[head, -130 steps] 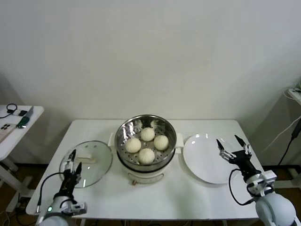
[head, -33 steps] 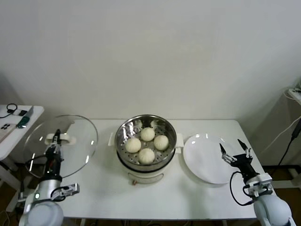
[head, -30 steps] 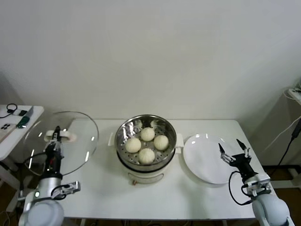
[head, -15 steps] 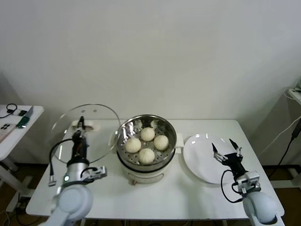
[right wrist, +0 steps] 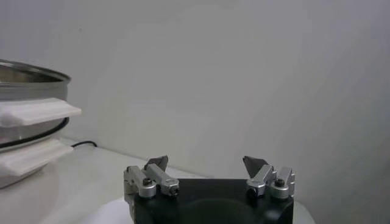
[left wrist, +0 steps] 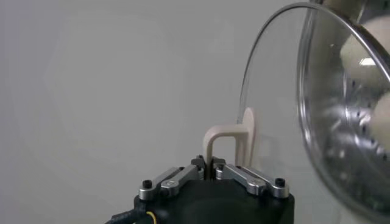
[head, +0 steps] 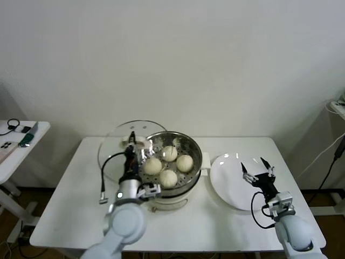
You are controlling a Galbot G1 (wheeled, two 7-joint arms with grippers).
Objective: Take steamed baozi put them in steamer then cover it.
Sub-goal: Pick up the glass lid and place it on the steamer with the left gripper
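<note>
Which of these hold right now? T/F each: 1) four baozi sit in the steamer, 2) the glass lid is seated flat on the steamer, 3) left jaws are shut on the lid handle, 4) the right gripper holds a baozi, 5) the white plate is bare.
1) Four baozi sit in the steamer. True.
2) The glass lid is seated flat on the steamer. False: it is held up roughly level above the steamer's left side, the pot still uncovered.
3) The left gripper has its jaws shut on the lid handle. True.
4) The right gripper holds a baozi. False: its jaws are open and empty, over the plate.
5) The white plate is bare. True.
</note>
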